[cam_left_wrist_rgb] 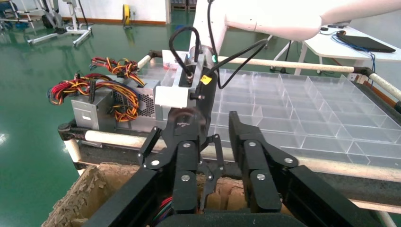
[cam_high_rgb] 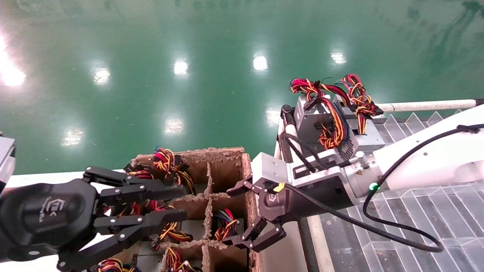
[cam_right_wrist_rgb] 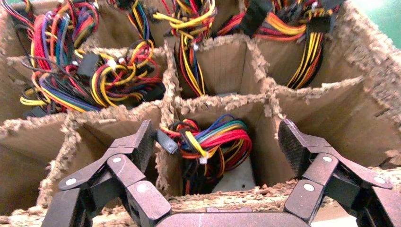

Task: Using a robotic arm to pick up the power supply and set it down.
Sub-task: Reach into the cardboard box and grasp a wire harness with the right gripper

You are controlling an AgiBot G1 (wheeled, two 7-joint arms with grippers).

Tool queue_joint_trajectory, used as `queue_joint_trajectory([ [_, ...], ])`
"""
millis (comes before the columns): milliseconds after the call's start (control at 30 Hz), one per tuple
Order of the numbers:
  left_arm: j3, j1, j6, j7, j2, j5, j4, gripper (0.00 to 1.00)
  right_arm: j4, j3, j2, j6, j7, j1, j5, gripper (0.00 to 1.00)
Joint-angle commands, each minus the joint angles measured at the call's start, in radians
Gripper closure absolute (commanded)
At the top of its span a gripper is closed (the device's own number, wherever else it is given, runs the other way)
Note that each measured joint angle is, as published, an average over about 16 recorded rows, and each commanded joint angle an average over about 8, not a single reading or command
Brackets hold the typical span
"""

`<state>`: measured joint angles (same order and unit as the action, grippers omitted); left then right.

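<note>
PSU sits in box slot, right gripper open above it

PSU (cam_right_wrist_rgb: 213, 146) is down in a slot of the cardboard box (cam_high_rgb: 227, 155). Only its wire bundle shows well: red, yellow, blue, black wires curled on top. A bit of grey metal shows under the wires. The slot is in the mid row, on the box's right side.

Right gripper (cam_high_rgb: 251, 215) hangs over that slot, at the right edge of the box. Its fingers (cam_right_wrist_rgb: 295, 146) are spread wide, one on each side of the slot. They hold nothing & do not touch the wires. The white right arm (cam_high_rgb: 427, 155) reaches in from the right w/ a black cable looped under it.

Left gripper (cam_high_rgb: 166, 204) is at the near left, over the left side of the box. Its fingers (cam_left_wrist_rgb: 248, 156) are apart too, and hold nothing.

Other slots have more wire bundles (cam_right_wrist_rgb: 90, 75), mostly to the left & far side. Slot just beyond the PSU looks bare.

Two more grey boxes (cam_high_rgb: 325, 124) w/ red-yellow wires sit on the far left corner of a clear tray rack (cam_high_rgb: 435, 211) to the right of the box. Floor (cam_high_rgb: 189, 75) past it all is shiny green.
</note>
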<state>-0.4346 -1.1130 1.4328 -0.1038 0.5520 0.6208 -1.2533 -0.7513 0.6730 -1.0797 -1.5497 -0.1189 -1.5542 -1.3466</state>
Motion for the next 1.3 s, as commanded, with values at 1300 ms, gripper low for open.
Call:
queue_joint_trajectory([
  [1300, 0.0, 0.0, 0.0, 0.0, 0.0, 0.0, 0.0, 1.0, -0.004, 0.086, -0.01, -0.011, -0.028, -0.063, -0.011, 1.0],
])
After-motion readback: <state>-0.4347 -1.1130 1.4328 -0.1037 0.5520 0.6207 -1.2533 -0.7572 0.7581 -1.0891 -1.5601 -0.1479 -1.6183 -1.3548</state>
